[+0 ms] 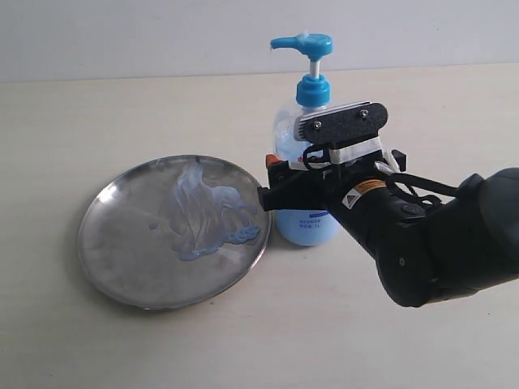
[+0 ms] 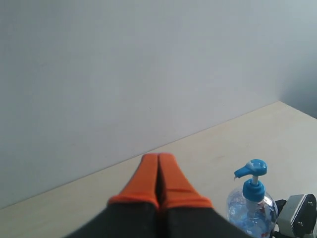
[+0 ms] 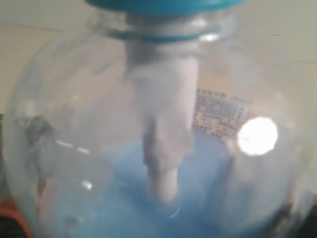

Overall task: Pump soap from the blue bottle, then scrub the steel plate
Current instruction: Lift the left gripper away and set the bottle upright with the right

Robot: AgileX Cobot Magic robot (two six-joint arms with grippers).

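The blue bottle (image 1: 306, 225) stands upright on the table just right of the steel plate (image 1: 122, 284), its blue pump head turned toward the plate. Pale blue soap (image 1: 203, 215) is smeared in streaks across the plate's middle and right side. My right gripper (image 1: 280, 185) reaches in from the right and is closed round the bottle's body, below the collar. The bottle (image 3: 158, 148) fills the right wrist view, with an orange fingertip (image 3: 9, 218) at its edge. My left gripper (image 2: 158, 163) is shut with nothing in it, held off to the side, the bottle (image 2: 252, 203) beyond it.
The pale table (image 1: 405, 356) runs back to a white wall (image 1: 122, 32). The right arm's black body (image 1: 454, 243) hangs over the table's right side.
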